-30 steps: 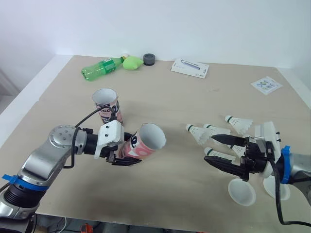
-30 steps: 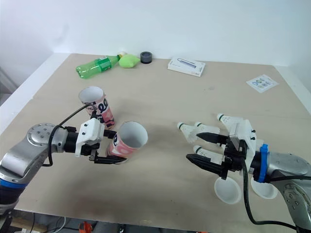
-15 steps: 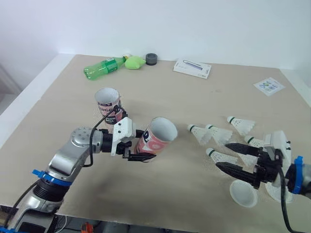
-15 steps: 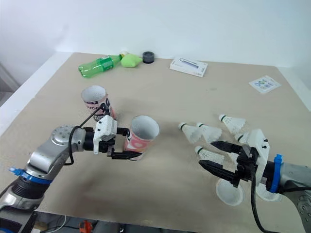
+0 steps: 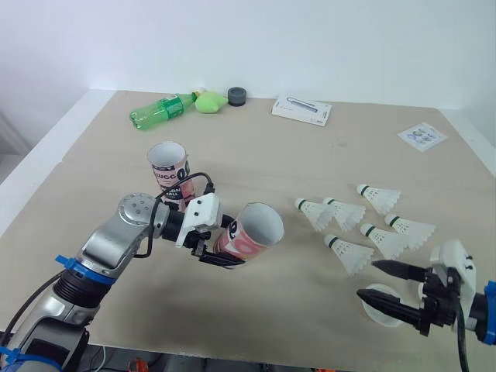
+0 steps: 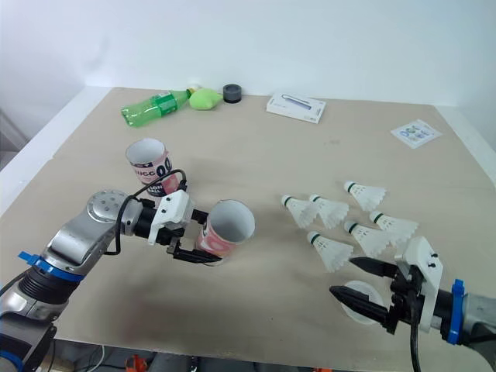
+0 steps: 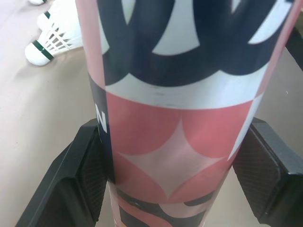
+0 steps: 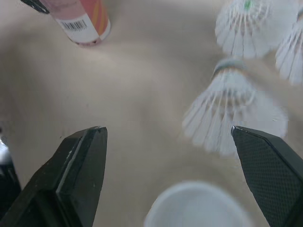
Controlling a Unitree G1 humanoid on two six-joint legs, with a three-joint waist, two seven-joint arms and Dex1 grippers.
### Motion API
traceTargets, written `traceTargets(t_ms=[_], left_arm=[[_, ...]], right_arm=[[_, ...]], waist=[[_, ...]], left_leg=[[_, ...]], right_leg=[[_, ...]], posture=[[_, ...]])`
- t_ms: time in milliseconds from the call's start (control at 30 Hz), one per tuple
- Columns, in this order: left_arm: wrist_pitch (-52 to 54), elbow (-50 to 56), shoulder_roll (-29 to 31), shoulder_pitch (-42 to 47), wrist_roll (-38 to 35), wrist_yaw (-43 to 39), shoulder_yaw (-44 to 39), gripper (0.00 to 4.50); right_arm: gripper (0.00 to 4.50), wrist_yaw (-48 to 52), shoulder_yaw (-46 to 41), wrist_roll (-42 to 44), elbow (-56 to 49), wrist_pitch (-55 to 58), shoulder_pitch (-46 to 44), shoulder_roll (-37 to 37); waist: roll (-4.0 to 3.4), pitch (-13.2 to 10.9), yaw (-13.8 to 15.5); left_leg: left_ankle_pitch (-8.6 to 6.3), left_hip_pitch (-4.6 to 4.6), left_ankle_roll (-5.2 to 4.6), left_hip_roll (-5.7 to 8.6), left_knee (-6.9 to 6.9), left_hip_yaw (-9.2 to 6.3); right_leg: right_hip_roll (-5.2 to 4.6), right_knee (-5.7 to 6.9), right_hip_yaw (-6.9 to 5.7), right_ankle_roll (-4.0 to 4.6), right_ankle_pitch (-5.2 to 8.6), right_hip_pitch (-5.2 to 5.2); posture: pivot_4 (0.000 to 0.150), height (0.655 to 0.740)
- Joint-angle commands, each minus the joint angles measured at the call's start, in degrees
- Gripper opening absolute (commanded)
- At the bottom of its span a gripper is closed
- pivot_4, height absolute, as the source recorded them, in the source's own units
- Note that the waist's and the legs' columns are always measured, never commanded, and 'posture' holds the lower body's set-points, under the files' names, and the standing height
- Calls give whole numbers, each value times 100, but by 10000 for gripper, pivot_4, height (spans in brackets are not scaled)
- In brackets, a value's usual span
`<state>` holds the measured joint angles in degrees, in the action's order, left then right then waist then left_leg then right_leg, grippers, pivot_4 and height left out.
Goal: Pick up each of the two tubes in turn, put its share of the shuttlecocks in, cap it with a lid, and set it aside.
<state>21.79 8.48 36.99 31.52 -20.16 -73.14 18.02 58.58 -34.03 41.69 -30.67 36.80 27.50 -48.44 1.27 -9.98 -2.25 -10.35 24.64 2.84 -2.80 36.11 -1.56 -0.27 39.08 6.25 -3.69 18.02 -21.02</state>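
The left gripper has its two black fingers clamped on opposite sides of a pink, white and dark-printed tube, gripping it at the lower part of its body. The tube's long axis is tilted. Its open mouth points up and toward the robot's right, facing the shuttlecocks, and its closed end with the barcode sits low on the left arm's side. It may be resting on the table, but I cannot tell whether it touches. Just behind the left gripper, a second tube stands upright with its mouth up.

The right gripper has its fingers spread wide apart and holds nothing. It hangs low near the table's front edge, over a white lid that lies flat beneath the finger ends. Just beyond those fingers, six shuttlecocks lie on their sides in a loose cluster, corks mostly toward the robot's left and well apart from the held tube.

At the far edge lie a green bottle, a dark round cap, a white box and a small printed card.
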Motion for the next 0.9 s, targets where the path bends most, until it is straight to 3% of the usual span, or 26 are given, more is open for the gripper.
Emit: traceTargets(t_ms=[33, 700, 800, 900], left_arm=[[127, 52, 95, -47, 131, -51, 93, 32923], [200, -7, 171, -85, 314, 3, 215, 32923], [215, -18, 148, -50, 328, 26, 218, 32649], [276, -1, 127, -21, 329, 51, 224, 32649]], right_arm=[[45000, -97, 154, -185, 123, -204, -94, 101], [45000, -517, 1133, -614, 880, -455, -1143, 493], [37107, -526, 1251, -527, 832, -424, -1232, 564], [25906, -548, 1343, -550, 875, -459, -1324, 620]], waist=[[0, 0, -10], [-6, 4, -20], [-7, 4, -26], [-7, 5, -26]], left_leg=[[0, -1, 0, 0, 1, 0], [1, -4, -2, 1, 2, -1], [1, -4, -2, 1, 0, -1], [2, -6, -3, 1, 1, -2]], right_leg=[[0, 0, 0, 0, 0, 2], [0, 0, 0, 0, -3, 6], [0, 0, 0, 0, -2, 6], [1, 1, 0, 0, -3, 7]], posture=[[1500, 7294], [1500, 7294], [1500, 7294], [1500, 7294]])
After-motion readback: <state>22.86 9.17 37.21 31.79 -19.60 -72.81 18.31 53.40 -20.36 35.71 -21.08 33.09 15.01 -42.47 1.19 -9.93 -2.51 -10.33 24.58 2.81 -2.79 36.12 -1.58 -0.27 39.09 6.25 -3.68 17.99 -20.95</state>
